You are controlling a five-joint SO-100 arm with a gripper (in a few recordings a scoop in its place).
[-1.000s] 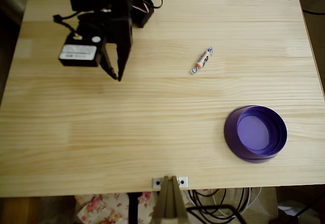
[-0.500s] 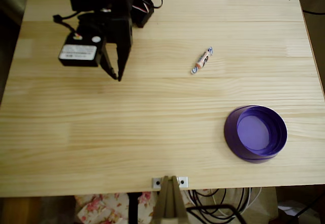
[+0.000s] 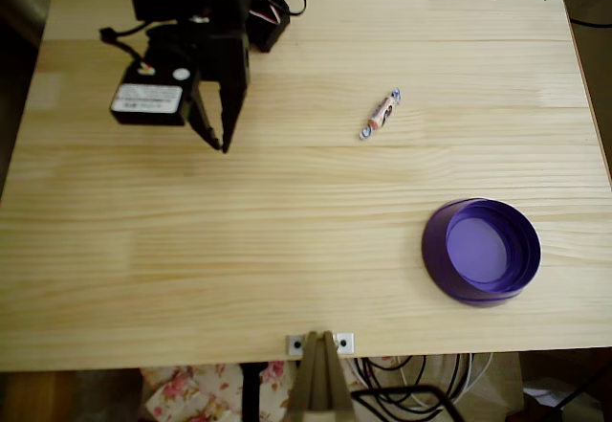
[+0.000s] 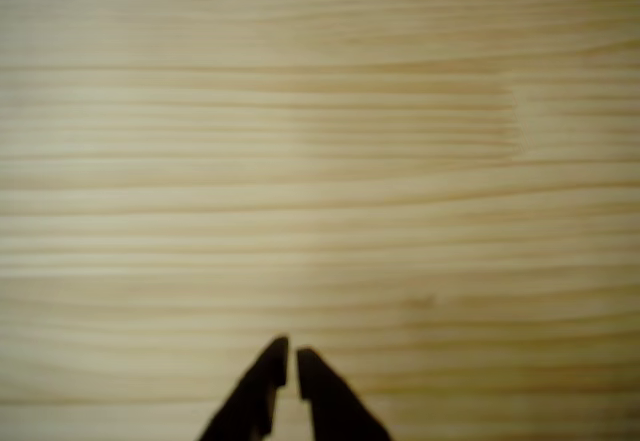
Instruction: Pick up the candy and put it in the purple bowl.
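The candy, a small wrapped sweet with twisted bluish ends, lies on the pale wooden table right of centre at the back. The purple bowl stands at the front right, its lilac inside holding nothing. My black gripper hangs over the back left of the table, well left of the candy. In the wrist view its fingertips nearly meet above bare wood, with nothing between them.
The arm's base and cables sit at the table's back edge. A metal bracket and camera post stand at the front edge. Bare wood lies between gripper, candy and bowl.
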